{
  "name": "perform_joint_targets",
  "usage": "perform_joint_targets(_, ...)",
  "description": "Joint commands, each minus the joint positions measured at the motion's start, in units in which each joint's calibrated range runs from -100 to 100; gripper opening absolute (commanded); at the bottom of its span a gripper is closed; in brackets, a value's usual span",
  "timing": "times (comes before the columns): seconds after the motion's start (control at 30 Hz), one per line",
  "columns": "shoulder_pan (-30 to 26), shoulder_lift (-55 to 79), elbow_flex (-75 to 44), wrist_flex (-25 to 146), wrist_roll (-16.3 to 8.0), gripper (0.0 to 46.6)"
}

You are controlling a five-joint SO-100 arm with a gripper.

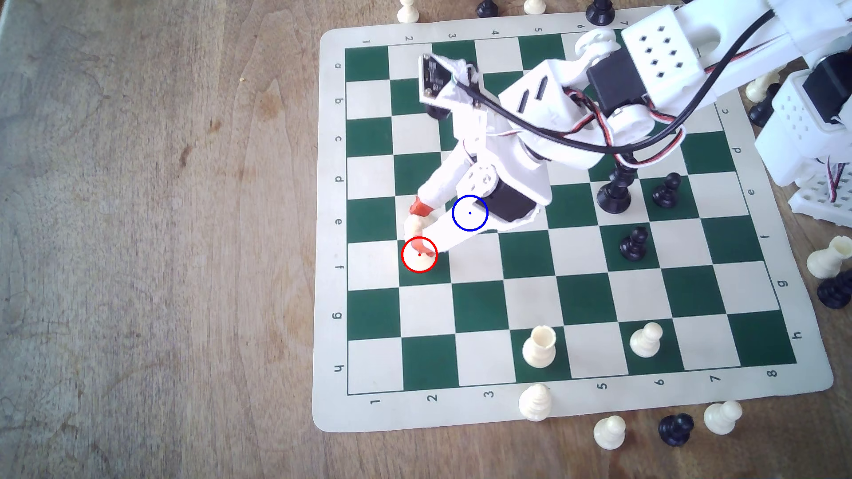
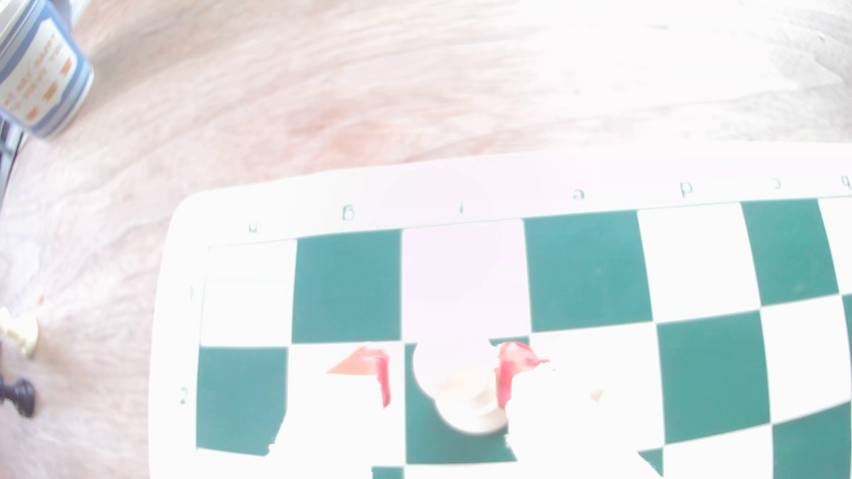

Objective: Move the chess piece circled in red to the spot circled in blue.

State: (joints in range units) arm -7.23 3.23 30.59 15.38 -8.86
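The gripper (image 1: pixel 422 232) is reaching down over the chessboard (image 1: pixel 332 230) near its edge lettered a to h, and its two red-tipped fingers (image 2: pixel 507 382) are sitting on either side of the chess piece (image 2: pixel 465 391); in the wrist view one red pad is lying against the piece while a thin strip of green is showing between the piece and the other pad, so the jaws are standing narrowly apart around it, and whether they are actually pinching it cannot be told. The chess piece, cream-white with a wide round base, is standing upright on a dark green square in row f, second file from that lettered edge, under the red ring (image 1: pixel 419 254). The spot (image 1: pixel 470 213), ringed in blue, is lying one square diagonally away toward the board's middle, and the white arm is covering most of it. Further out, three black pieces (image 1: pixel 635 244) are standing toward the edge on the exterior view's right, and a cream piece with a hollow top (image 1: pixel 539 346) and a cream pawn (image 1: pixel 646 340) are standing in row h. Loose cream and black pieces (image 1: pixel 609 432) are lying on the wooden table (image 1: pixel 161 230) beyond the board's corners.
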Motion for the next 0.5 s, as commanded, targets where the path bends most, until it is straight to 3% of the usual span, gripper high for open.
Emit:
perform_joint_targets(0.0, -0.48, 0.17, -4.84, -1.7, 0.15, 12.4)
perform_joint_targets(0.47, -0.63, 2.04, -6.29, -3.09, -0.2, 10.7)
